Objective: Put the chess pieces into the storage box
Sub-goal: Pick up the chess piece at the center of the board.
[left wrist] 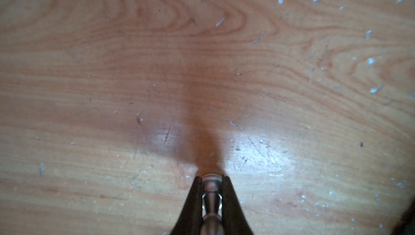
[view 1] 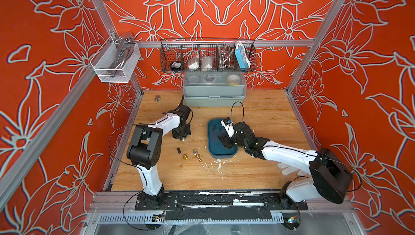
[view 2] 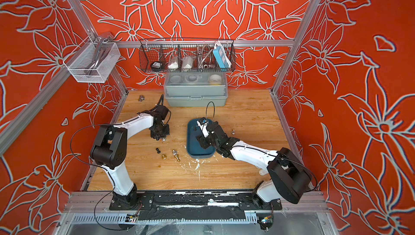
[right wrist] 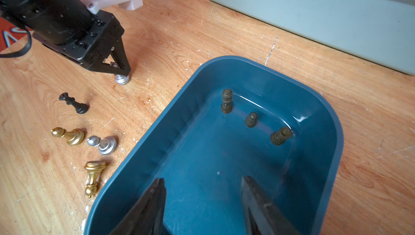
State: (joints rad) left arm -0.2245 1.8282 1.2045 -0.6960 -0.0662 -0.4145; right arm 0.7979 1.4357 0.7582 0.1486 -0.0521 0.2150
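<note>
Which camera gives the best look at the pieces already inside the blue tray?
The right wrist view: three dark pieces show close and clear inside the storage box. Both top views show only tiny dark specks there; the left wrist view shows none.

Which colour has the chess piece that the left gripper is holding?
Silver. The right wrist view shows it best: the silver piece sits between the tips of the left gripper.

Silver piece (left wrist: 210,196) blurred; top cropped.

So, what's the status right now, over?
Left end effector shut on silver chess piece. Right end effector open over blue tray, three dark pieces inside. Four loose pieces beside tray.
</note>
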